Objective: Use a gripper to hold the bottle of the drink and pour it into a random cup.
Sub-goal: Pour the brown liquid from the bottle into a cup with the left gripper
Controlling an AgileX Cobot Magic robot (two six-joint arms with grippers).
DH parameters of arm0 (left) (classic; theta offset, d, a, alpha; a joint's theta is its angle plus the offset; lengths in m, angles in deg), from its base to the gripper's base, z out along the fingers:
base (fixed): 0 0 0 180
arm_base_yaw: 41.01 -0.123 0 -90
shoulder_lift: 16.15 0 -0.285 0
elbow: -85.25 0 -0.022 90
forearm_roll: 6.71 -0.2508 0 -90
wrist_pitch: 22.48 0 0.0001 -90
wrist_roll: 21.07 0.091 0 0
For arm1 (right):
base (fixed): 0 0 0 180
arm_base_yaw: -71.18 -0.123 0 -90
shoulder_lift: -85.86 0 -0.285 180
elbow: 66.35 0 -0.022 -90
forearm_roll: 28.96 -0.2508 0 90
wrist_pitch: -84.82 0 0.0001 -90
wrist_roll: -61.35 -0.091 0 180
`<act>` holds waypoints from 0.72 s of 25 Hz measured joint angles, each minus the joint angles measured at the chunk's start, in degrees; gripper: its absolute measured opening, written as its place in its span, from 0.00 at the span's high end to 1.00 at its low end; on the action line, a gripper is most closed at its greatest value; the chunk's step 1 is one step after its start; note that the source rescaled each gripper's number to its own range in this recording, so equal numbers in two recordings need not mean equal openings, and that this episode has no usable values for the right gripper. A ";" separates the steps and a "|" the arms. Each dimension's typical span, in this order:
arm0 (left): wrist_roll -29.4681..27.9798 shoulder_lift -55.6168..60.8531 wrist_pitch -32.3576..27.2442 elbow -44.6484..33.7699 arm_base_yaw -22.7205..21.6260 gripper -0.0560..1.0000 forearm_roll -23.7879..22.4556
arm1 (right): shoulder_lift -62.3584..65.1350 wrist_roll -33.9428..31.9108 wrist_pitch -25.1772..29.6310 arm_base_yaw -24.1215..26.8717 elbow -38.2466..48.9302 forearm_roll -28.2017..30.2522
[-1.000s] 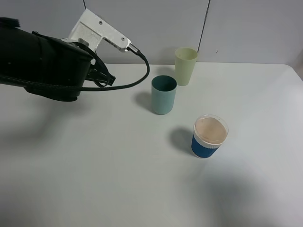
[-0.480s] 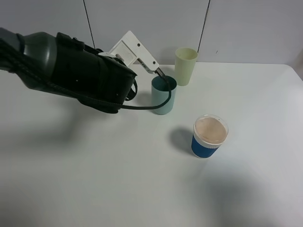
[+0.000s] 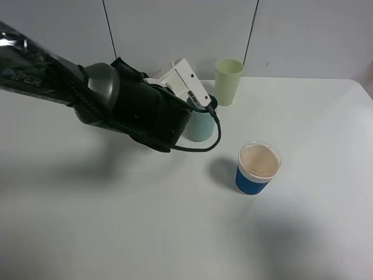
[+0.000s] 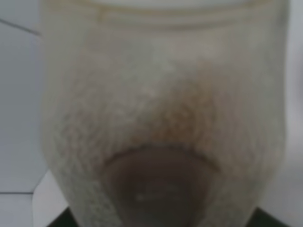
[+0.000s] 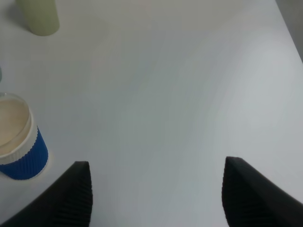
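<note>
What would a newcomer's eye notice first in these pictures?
The thick black left arm reaches from the left across the table to the teal cup and partly hides it. In front, to the right, stands a blue-sleeved cup with a clear lid. A translucent bottle fills the left wrist view.

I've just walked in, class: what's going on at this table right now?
The left gripper grips a translucent bottle, which fills its wrist view, and the arm reaches to the rim of the teal cup. No pouring is visible. The right gripper hangs open over the table. A lidded blue-sleeved cup and a pale yellow-green tumbler stand untouched.
</note>
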 joint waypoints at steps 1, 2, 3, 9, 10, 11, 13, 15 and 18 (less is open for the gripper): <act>0.56 -0.64 0.14 0.71 0.10 0.95 0.00 | 0.00 0.00 0.00 0.00 0.00 0.00; 1.09 -1.26 0.48 1.41 0.19 0.95 0.00 | 0.00 0.00 0.00 0.00 0.00 0.00; 1.64 -1.69 0.73 2.02 0.24 0.95 0.00 | 0.00 0.00 0.00 0.00 0.00 0.00; 2.50 -2.97 0.98 2.53 0.27 0.95 -0.96 | 0.00 0.00 0.00 0.00 0.00 0.00; 2.52 -2.97 0.98 2.53 0.27 0.95 -1.48 | 0.00 0.00 0.00 0.00 0.00 0.00; 2.57 -2.97 0.98 2.53 0.27 0.95 -2.12 | 0.00 0.00 0.00 0.00 0.00 0.00; 2.73 -2.97 0.98 2.53 0.27 0.95 -3.04 | 0.00 0.00 0.00 0.00 0.00 0.00; 2.78 -2.97 0.98 2.53 0.27 0.95 -3.46 | 0.00 0.00 0.00 0.00 0.00 0.00; 3.14 -3.01 0.98 2.53 0.27 0.95 -4.27 | 0.00 0.00 0.00 0.00 0.00 0.00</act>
